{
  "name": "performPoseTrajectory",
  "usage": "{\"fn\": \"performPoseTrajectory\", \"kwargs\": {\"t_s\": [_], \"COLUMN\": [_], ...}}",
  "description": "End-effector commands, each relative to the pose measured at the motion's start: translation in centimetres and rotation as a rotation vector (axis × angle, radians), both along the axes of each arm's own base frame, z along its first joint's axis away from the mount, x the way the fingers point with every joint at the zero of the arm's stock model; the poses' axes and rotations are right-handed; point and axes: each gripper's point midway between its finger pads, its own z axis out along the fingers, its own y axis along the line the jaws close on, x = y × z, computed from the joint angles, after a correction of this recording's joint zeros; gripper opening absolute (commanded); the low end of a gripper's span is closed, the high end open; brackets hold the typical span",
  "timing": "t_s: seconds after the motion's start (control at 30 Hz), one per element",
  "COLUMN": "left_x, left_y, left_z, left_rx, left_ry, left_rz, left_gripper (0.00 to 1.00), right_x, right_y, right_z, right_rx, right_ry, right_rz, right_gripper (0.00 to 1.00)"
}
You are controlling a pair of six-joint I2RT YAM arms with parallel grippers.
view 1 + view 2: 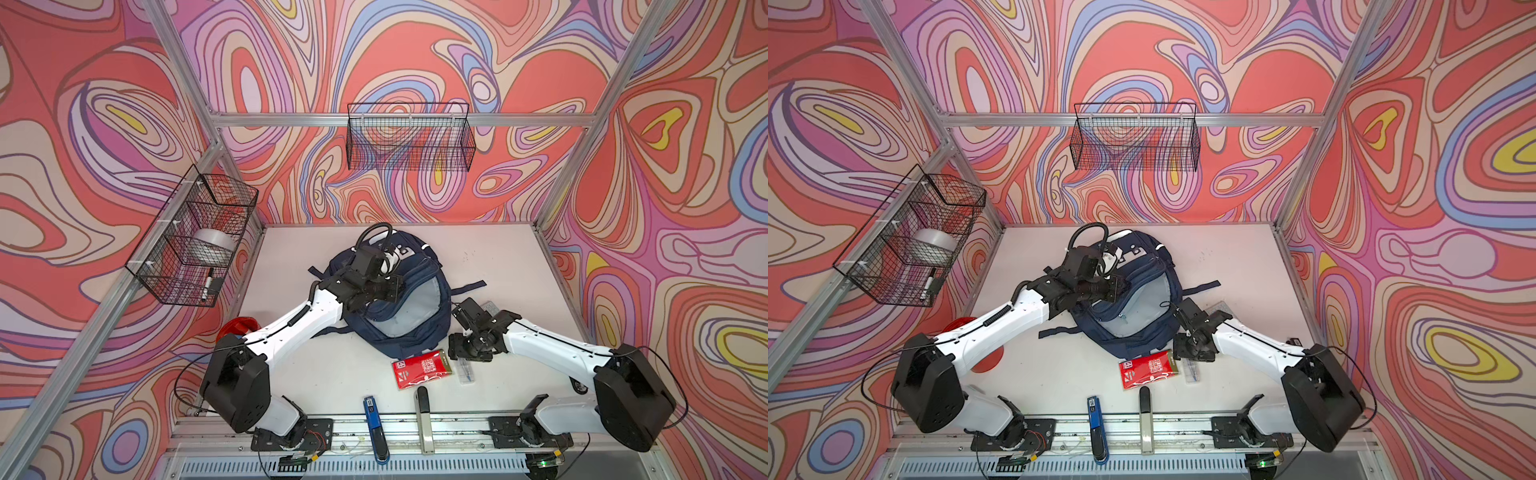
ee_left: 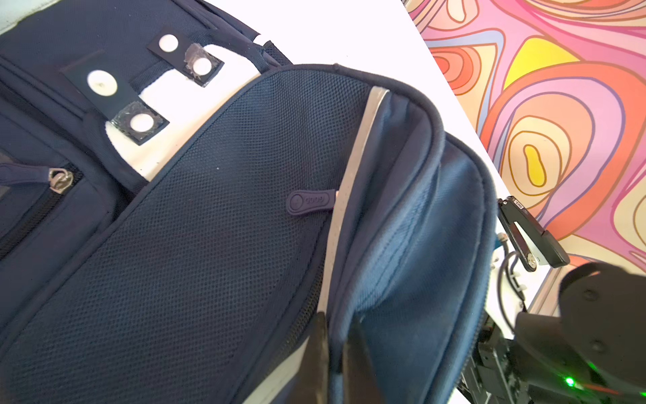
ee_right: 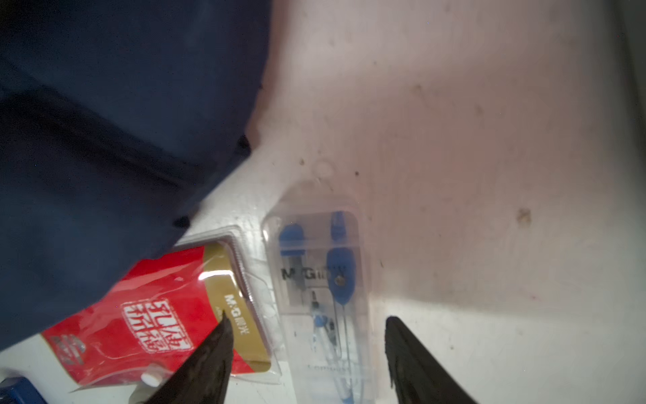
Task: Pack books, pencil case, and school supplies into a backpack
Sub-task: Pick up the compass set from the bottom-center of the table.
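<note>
**Pinching the backpack (image 1: 419, 345) rim, straddling the clear pen pack (image 3: 314, 280)**

The left gripper (image 2: 337, 360) is clamped on the backpack's opening edge, with fabric caught between its jaws. The right gripper (image 3: 307, 363) hangs with jaws apart on either side of the clear pen pack. That pack lies flat on the worktop (image 1: 332, 374) just beside the red packet (image 1: 419, 368), near the backpack.

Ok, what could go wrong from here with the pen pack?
The right gripper straddles the clear pen pack, but one finger sits over the edge of the red packet; closing might catch both. The pack lies flat and may slip. The left gripper pinches only the rim of the backpack; a slip could shut the opening.
</note>
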Motion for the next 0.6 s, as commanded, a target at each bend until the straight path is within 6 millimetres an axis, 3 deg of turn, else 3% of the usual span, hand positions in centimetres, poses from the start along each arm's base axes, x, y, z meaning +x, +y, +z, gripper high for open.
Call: {"fn": "performPoseTrajectory", "kwargs": {"t_s": [0.0, 0.3, 0.57], "left_x": [0.5, 0.5, 0.2], "left_y": [-0.3, 0.0, -0.1], "left_z": [-0.2, 0.2, 0.3], "left_rx": [-0.025, -0.035, -0.05], "left_ry": [0.037, 0.036, 0.049], "left_rz": [0.017, 0.035, 0.037], "left_gripper": [0.0, 0.0, 0.0], "right_x": [-0.3, -1.0, -0.7], "right_y": [0.3, -0.3, -1.3], "right_z": [-0.3, -2.2, -2.2], "right_rx": [0.008, -0.028, -0.087], "right_ry": [-0.004, 0.018, 0.005], "right_rz": [-0.019, -0.022, -0.047], "right_gripper": [0.67, 0.43, 0.5]}}
